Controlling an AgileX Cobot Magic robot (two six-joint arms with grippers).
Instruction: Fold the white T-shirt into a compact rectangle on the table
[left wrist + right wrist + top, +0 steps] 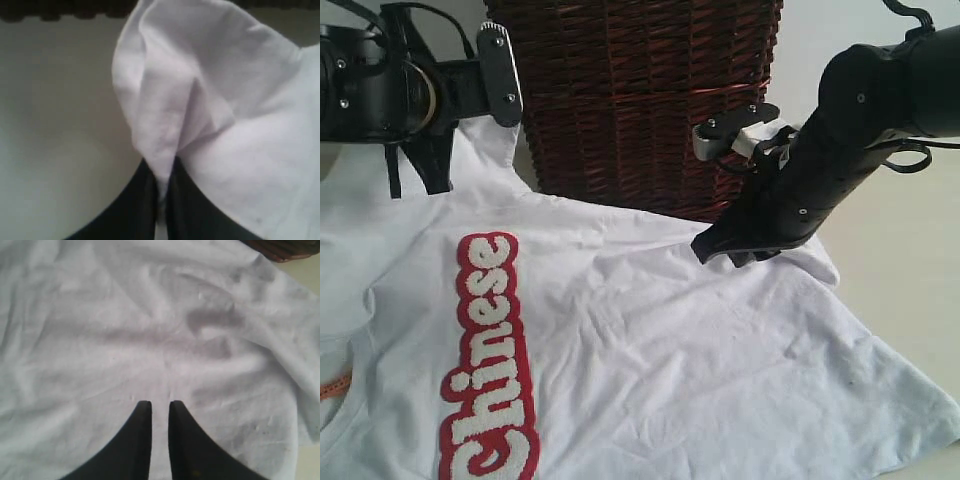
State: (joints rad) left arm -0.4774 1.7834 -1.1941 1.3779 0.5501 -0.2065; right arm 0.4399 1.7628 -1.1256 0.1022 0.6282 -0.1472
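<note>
- Exterior view: a white T-shirt (670,350) lies spread across the pale counter (910,270). Its fuzzy, red-edged "Chinese" lettering (490,360) runs up the left side, and a small orange neck tag (332,385) shows at the picture's left edge. Only this view shows the lettering and the tag.
- A dark brown wicker basket (630,100) stands behind the shirt at the back of the counter. The wrist views catch only slivers of it.
- Left wrist view: the left tool (159,170) is clenched on a pinched fold of the shirt's white cloth, which rises in a peaked bunch above the counter. The grip itself is hard to make out in the exterior view.
- Right wrist view: the right tool (156,407) points down at wrinkled shirt fabric. Its two black fingers (135,440) are nearly together with a thin slit between them, and no cloth is caught in that slit.
- The left arm (380,80) reaches in roughly level from the upper left, held above the counter. A corner of the shirt is drawn up to it beside the basket.
- The right arm (850,140) slants down from the upper right, its tip hovering over the shirt just in front of the basket's right corner.
</note>
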